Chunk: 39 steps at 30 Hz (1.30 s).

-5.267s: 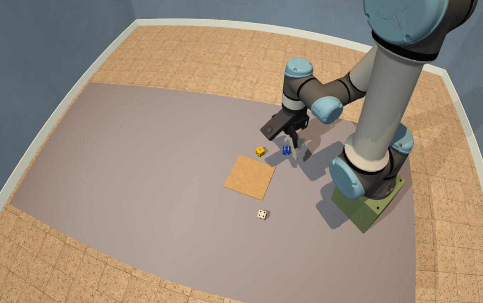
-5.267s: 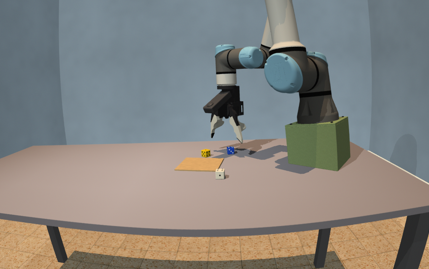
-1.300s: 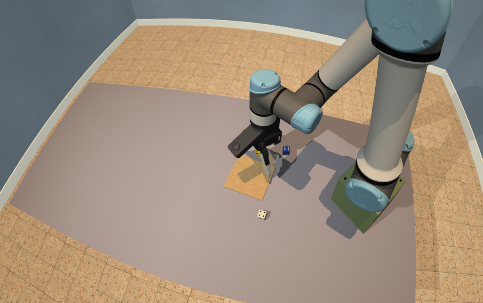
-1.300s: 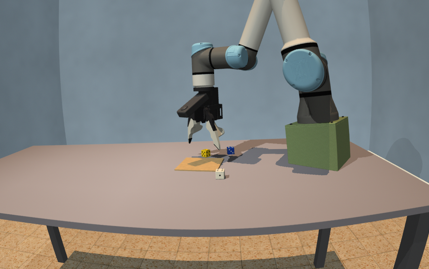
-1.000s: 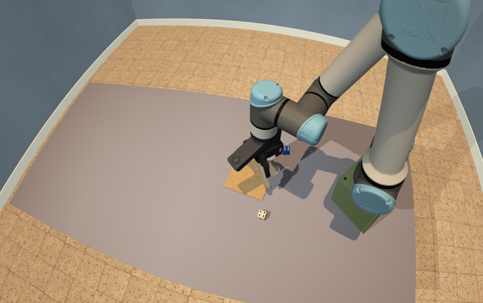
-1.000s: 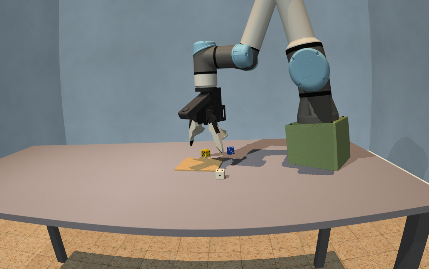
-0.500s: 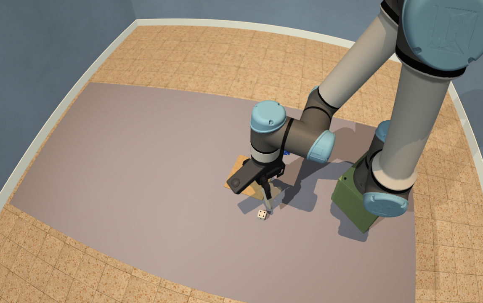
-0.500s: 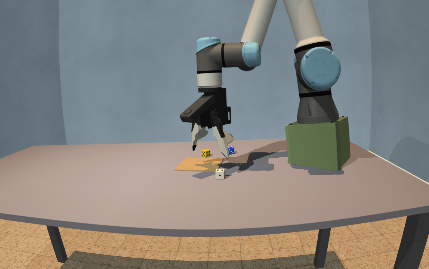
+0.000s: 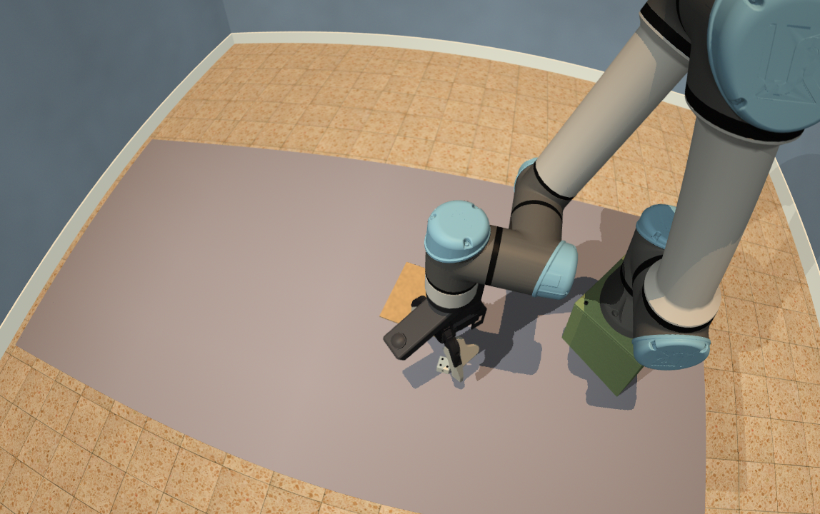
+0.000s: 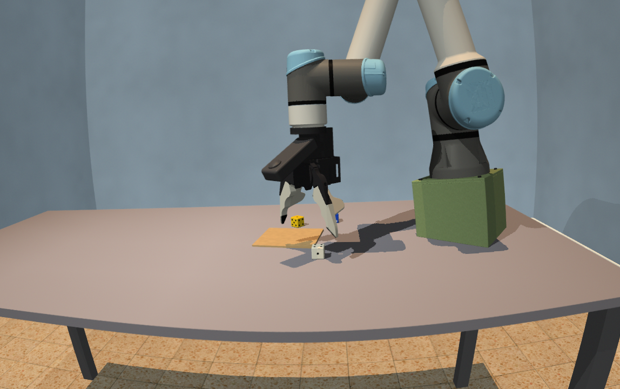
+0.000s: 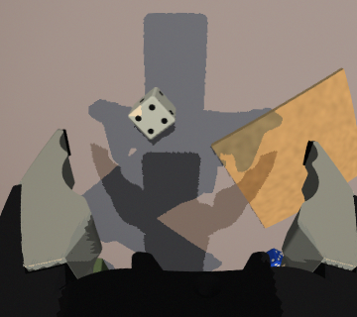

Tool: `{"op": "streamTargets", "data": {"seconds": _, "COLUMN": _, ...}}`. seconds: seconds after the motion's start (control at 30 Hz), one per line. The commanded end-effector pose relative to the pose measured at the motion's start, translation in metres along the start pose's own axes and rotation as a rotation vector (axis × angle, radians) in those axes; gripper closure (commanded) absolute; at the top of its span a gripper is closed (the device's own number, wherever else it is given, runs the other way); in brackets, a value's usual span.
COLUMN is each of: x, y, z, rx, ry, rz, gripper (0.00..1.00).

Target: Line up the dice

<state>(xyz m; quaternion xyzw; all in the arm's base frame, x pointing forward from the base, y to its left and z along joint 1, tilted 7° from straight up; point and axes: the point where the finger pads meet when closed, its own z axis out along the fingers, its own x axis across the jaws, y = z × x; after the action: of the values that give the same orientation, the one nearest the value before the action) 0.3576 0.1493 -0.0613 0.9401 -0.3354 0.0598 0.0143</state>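
Note:
My gripper is open and empty, above the table between the white die and the mat. The white die sits flat on the table off the mat, four pips on top; in the wrist view it is ahead of the fingertips, left of centre. The orange mat holds no die in view. The yellow die stands behind the mat, its top hard to read. The blue die is partly hidden by the gripper. The top view shows neither of these two.
The green base block carries the arm at the right of the table. The arm hides part of the mat in the top view. The gripper's shadow falls across the white die's surroundings and a mat corner.

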Motion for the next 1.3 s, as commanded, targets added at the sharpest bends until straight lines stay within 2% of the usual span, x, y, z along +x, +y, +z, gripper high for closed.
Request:
{"op": "streamTargets", "data": {"seconds": 0.0, "x": -0.0109, "y": -0.0076, "z": -0.0002, "rx": -0.001, "ry": 0.002, "rz": 0.001, "gripper": 0.0}}
{"op": "streamTargets", "data": {"seconds": 1.27, "x": -0.0187, "y": -0.0124, "z": -0.0002, "rx": -0.001, "ry": 0.002, "rz": 0.001, "gripper": 0.0}}
